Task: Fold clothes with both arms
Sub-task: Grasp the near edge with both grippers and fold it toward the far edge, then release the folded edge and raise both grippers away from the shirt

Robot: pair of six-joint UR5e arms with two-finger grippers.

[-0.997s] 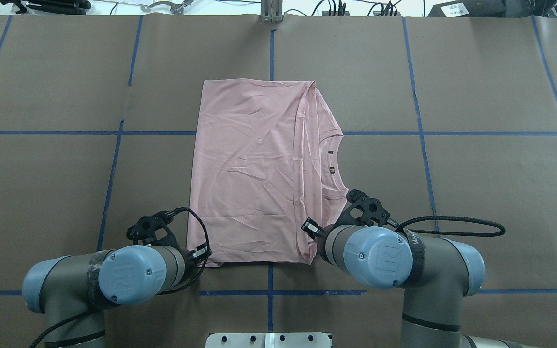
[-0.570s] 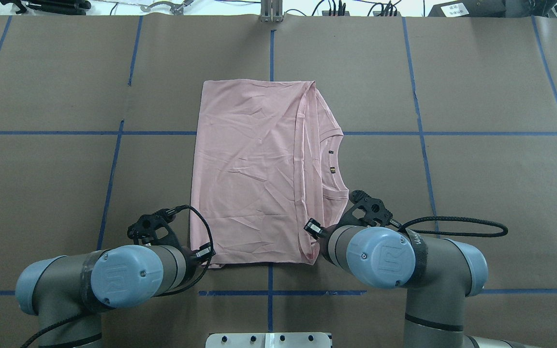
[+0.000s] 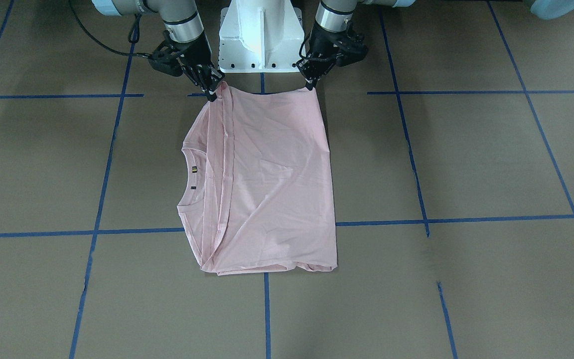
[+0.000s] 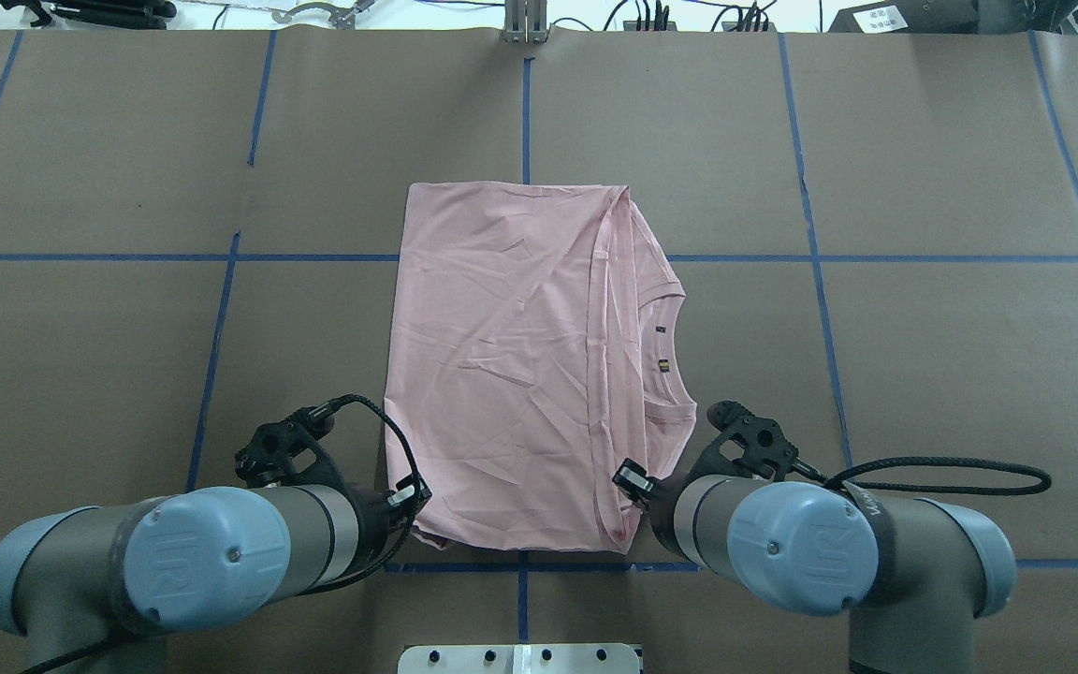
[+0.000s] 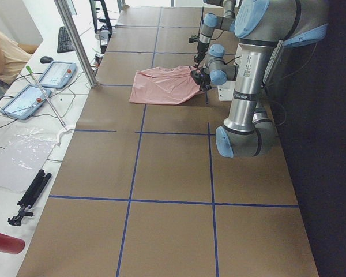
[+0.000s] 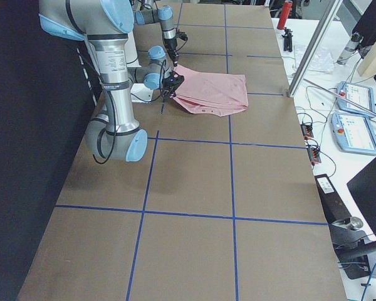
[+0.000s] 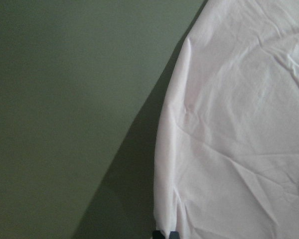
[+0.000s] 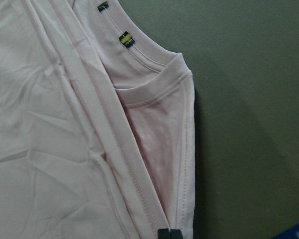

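The pale pink T-shirt (image 4: 502,374) lies folded lengthwise on the brown table, plain side up, with its ribbed collar (image 4: 665,346) at the right edge. In the front view the same T-shirt (image 3: 267,184) has its two robot-side corners lifted. My left gripper (image 3: 309,86) is shut on one of those corners. My right gripper (image 3: 212,94) is shut on the other, by the collar (image 3: 192,174) side. The left wrist view shows cloth (image 7: 239,124) pinched at the fingertips (image 7: 165,234). In the right wrist view layered hems (image 8: 65,124) run into shut fingertips (image 8: 168,234).
The white pedestal base (image 3: 259,35) stands just behind both grippers. Blue tape lines (image 4: 670,257) grid the table. A metal post (image 4: 525,23) rises at the far edge. Teach pendants (image 5: 57,74) and a seated person (image 5: 3,52) are beyond the table.
Both arms have drawn back toward the base. The shirt has slid with them, nearer the robot and slightly right, its near corners held by the grippers.
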